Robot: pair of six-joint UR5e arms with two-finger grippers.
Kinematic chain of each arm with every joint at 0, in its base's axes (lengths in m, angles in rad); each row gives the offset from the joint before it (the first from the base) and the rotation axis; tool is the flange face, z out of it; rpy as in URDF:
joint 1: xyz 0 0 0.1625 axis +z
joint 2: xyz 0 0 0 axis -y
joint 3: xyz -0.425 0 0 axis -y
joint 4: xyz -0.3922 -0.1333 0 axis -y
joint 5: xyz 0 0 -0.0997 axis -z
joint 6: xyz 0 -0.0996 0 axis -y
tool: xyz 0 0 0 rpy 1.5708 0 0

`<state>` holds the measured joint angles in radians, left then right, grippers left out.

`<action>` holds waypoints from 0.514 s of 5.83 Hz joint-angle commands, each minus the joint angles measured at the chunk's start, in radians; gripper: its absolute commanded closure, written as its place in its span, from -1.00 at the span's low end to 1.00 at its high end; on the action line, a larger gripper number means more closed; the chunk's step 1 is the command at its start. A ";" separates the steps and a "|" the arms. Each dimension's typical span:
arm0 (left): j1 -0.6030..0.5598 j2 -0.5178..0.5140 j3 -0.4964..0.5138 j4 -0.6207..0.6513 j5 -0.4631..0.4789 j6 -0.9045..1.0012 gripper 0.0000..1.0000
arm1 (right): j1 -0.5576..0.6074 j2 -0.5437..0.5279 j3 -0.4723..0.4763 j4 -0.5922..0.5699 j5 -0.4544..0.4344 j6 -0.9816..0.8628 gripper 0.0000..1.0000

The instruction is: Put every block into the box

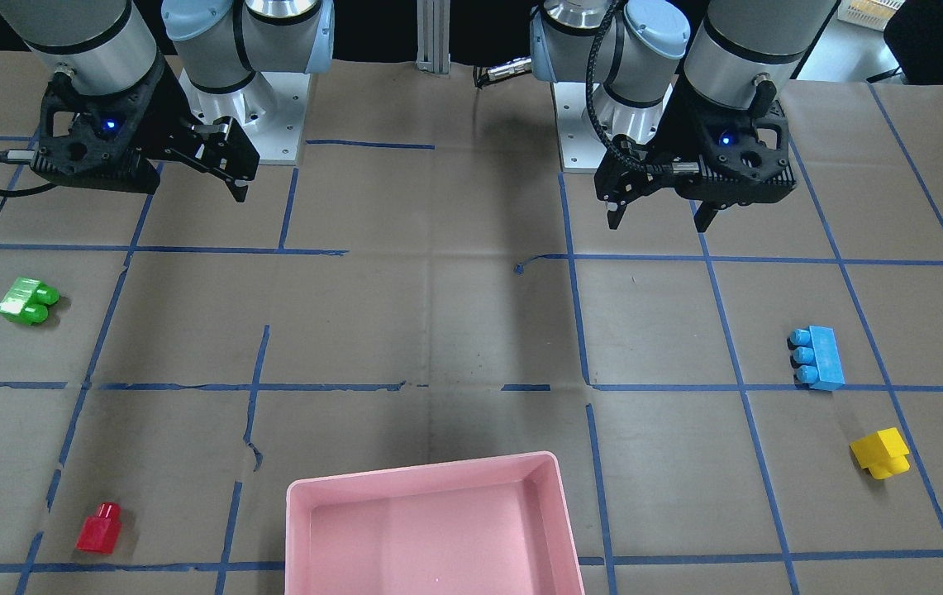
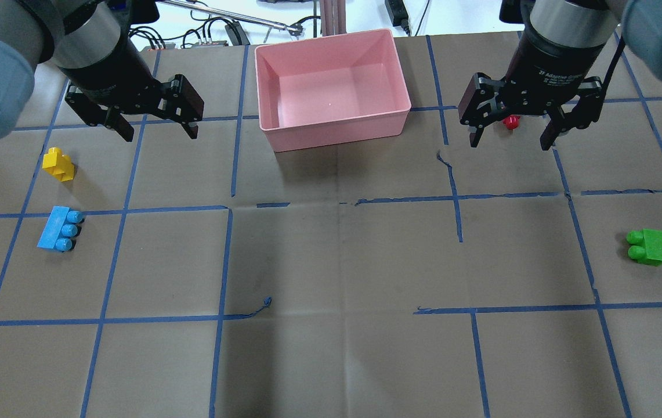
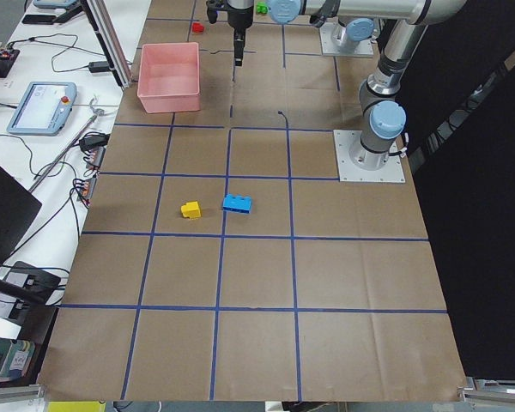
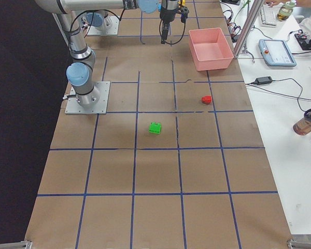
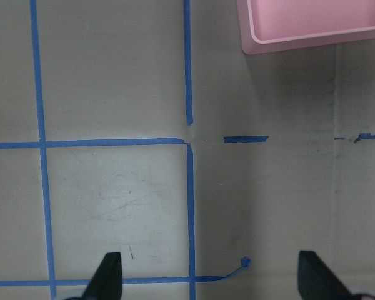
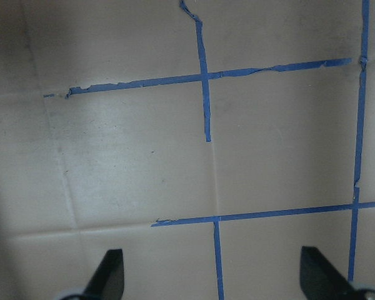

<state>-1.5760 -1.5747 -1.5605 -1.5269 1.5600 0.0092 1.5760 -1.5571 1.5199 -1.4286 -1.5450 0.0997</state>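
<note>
Front: stood across the table (image 1: 438, 330), faced the robot, looked steeply down; box (image 1: 438, 529) cut by the bottom edge.
Overhead: sat behind the robot, looked forward and down; box at the top.
Left side: stood high at the table's end, far back, looked along it.
Right side: did likewise from the opposite end.
Wrists: hung close, looked straight down on the table.
Shared: all four fixed views held the box; the left wrist caught its corner.

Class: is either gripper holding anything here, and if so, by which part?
Nothing is held. The left gripper and right gripper are both open and empty.
</note>
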 commanded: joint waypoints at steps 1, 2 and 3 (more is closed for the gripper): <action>0.001 0.005 -0.001 0.001 0.000 0.002 -0.98 | 0.001 0.000 -0.007 -0.007 -0.003 0.000 -1.00; 0.001 -0.004 -0.001 0.011 0.000 0.003 -0.99 | 0.001 0.000 -0.009 -0.009 -0.003 0.000 -1.00; 0.011 0.004 -0.003 0.008 0.000 0.014 -0.99 | 0.001 0.002 -0.010 -0.009 -0.001 0.000 -1.00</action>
<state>-1.5717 -1.5742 -1.5621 -1.5189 1.5601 0.0152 1.5768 -1.5565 1.5114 -1.4366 -1.5472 0.0997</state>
